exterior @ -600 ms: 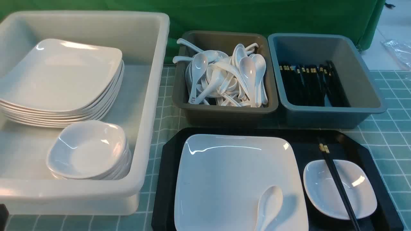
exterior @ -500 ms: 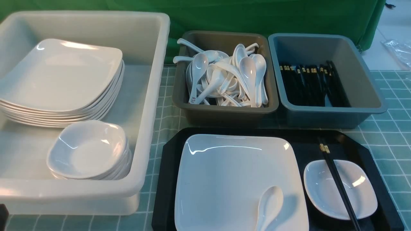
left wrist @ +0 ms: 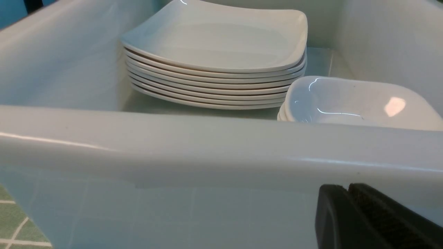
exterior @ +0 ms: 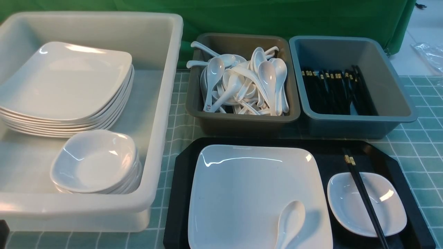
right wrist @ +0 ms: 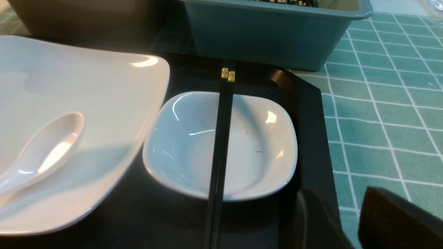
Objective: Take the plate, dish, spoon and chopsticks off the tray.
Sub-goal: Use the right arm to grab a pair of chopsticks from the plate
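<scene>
The glossy white square plate (exterior: 242,193) fills the left of the black tray (exterior: 332,152), with a white soup spoon (exterior: 289,221) on its near corner. Beside it sits the small white dish (exterior: 384,207), with black gold-banded chopsticks (exterior: 364,196) laid across it. The left fingers (left wrist: 373,214), pressed together and empty, face the white tub (left wrist: 207,145). The right fingers (right wrist: 391,214), partly apart and empty, hover at the tray's right edge.

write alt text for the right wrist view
Black chopsticks lie across a small white dish on a black tray, beside a large white plate with a spoon on it. A blue-grey tub stands beyond the tray, and the open right gripper holds nothing.
</scene>
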{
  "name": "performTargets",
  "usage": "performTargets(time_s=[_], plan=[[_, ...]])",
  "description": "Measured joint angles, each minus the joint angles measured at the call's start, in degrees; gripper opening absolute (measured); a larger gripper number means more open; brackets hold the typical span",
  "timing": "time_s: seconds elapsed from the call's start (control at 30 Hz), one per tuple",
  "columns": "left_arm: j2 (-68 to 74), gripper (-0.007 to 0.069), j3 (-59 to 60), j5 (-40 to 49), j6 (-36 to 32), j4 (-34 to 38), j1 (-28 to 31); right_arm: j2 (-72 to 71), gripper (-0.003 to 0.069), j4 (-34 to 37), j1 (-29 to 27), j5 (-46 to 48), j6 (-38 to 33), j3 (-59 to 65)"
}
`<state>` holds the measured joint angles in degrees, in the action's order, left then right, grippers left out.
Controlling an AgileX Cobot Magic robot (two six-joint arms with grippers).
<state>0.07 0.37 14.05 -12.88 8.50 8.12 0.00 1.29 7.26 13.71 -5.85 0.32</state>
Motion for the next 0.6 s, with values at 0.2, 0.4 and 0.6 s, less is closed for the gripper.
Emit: performTargets(time_s=[0.2, 0.4, 0.6], plan=[[0.0, 0.0017, 0.0, -4.4, 4.0, 9.4, 0.0, 0.0, 0.0241, 0.0, 0.0, 0.0, 0.0, 0.0], [0.0, 0.0017, 0.0, -14.5, 8.7, 33.5, 0.0, 0.0, 0.0241, 0.0, 0.0, 0.0, 0.0, 0.0], [0.0, 0.0017, -3.2, -7.8, 8.7, 37.0, -0.6, 0.0, 0.0241, 0.0, 0.0, 0.0, 0.0, 0.0]])
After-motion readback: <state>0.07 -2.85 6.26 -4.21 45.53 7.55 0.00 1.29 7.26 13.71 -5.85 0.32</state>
